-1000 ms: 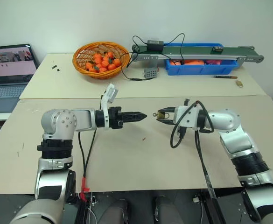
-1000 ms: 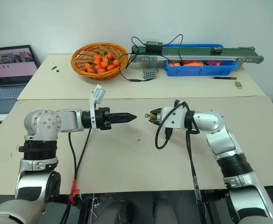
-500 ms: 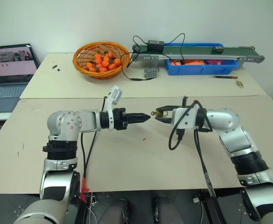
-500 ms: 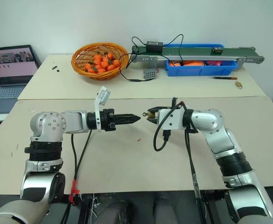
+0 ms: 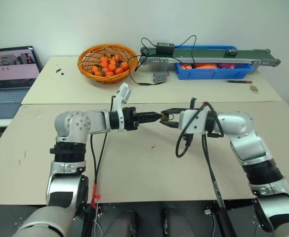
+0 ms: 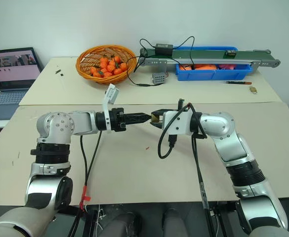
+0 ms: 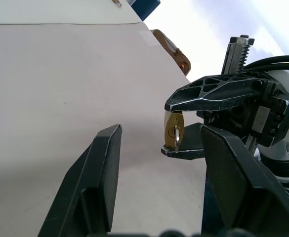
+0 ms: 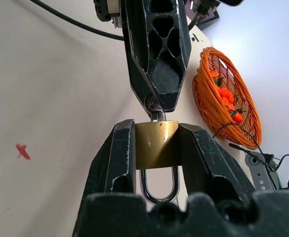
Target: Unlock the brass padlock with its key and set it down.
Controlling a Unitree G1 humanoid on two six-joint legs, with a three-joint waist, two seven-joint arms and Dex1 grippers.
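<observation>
Head views. A beige table stands before a white wall. At its far edge are a laptop, an orange wicker basket of small orange fruit, and a blue bin under a conveyor. My two arms meet above the middle of the table. My left gripper points level toward my right gripper, tip to tip. The brass padlock shows as a small golden block in the right gripper, raised clear of the table and just beyond the tip of the left gripper.

Left wrist view. My left fingers stand well apart and nothing lies between them. The padlock sits a little past their tips, nearer the one finger than the other. It is clamped top and bottom by the right gripper's black fingers, with its keyhole face turned toward this camera. The key shows as a thin silver sliver seated in that keyhole.

Right wrist view. My right gripper is clamped on the padlock, one finger flat against each side of the brass body. The silver shackle points back toward my wrist and looks closed. The key's round head juts from the far face of the padlock, against the tip of the left gripper. A small red mark lies on the table below.
</observation>
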